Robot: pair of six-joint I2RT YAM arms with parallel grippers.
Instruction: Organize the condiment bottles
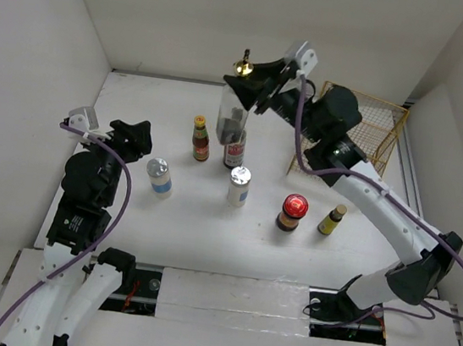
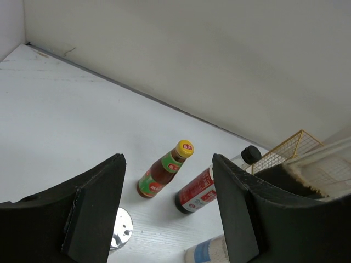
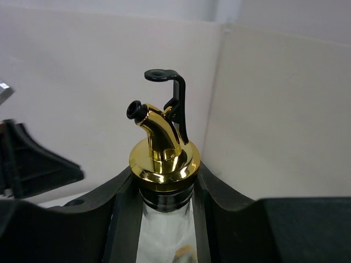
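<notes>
The right gripper [image 1: 246, 94] is clamped around the neck of the gold-capped bottle [image 3: 164, 161], its fingers pressed to either side just beneath the gold pourer, holding the tall clear bottle upright over the back centre of the counter [image 1: 124, 210], its base clear of the surface. Below it stands the black-capped bottle [image 1: 234, 149], with the yellow-capped bottle [image 1: 200, 137] beside it to the left. Nearer the arms, in a loose row from left to right, are a silver-lidded jar [image 1: 159, 176], a second silver-lidded jar [image 1: 239, 185], the red-lidded jar [image 1: 292, 213] and the small yellow-labelled bottle [image 1: 332, 220]. The gold wire basket [image 1: 374, 128] sits at the back right. The left gripper [image 1: 136, 139] hangs over the left side of the counter, jaws parted and grasping nothing
</notes>
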